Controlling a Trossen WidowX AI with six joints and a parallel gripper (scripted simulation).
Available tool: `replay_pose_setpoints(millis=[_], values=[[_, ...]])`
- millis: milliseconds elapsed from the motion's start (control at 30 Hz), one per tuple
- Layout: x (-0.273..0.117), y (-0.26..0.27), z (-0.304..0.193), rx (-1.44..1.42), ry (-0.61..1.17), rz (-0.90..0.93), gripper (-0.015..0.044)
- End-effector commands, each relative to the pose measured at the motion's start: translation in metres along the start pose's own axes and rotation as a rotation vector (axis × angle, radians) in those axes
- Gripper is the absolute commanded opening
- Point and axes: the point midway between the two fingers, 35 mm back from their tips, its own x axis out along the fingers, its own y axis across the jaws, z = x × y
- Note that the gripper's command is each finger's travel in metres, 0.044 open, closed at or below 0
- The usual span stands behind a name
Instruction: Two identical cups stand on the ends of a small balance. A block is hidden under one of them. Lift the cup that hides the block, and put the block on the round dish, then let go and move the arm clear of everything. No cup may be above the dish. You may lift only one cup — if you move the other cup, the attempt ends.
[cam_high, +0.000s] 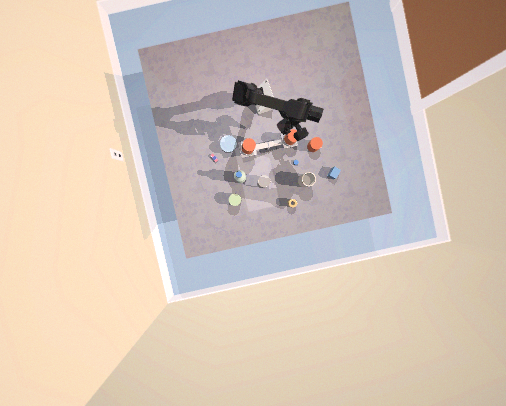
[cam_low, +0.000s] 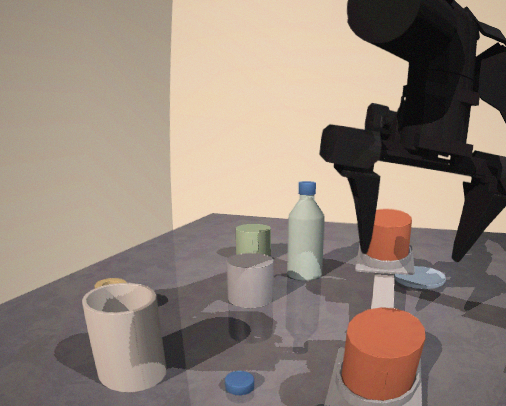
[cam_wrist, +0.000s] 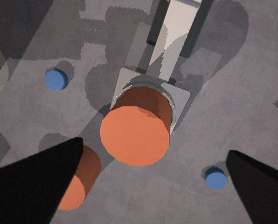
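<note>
One orange cup (cam_high: 248, 146) (cam_low: 393, 234) stands on the end of the balance beside the round pale blue dish (cam_high: 228, 143) (cam_low: 429, 278). The other balance cup (cam_high: 290, 139) (cam_low: 384, 352) (cam_wrist: 135, 135) stands on the opposite end, nearer the exterior camera. The white beam (cam_high: 268, 145) (cam_low: 383, 291) (cam_wrist: 175, 45) joins the two ends. My gripper (cam_high: 293, 131) (cam_low: 411, 255) (cam_wrist: 155, 150) is open and empty, pointing down above this second cup, which shows between the spread fingers in the wrist view. No block is visible under either cup.
Another orange cup (cam_high: 315, 144) (cam_wrist: 74, 192) stands off the balance, close to the cup under my gripper. A bottle (cam_high: 240, 176) (cam_low: 305, 240), a grey cylinder (cam_high: 263, 181) (cam_low: 250, 280), a beige mug (cam_high: 308, 179) (cam_low: 127, 340) and blue discs (cam_low: 239, 382) (cam_wrist: 56, 80) (cam_wrist: 216, 178) stand or lie around.
</note>
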Motion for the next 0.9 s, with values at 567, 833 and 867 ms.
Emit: replay_pose_setpoints(millis=[567, 833, 867], values=[[0.042, 0.02, -0.017, 0.26, 0.034, -0.117, 0.044], [0.051, 0.02, -0.018, 0.26, 0.034, -0.117, 0.044], [0.052, 0.02, -0.018, 0.26, 0.034, -0.117, 0.044]])
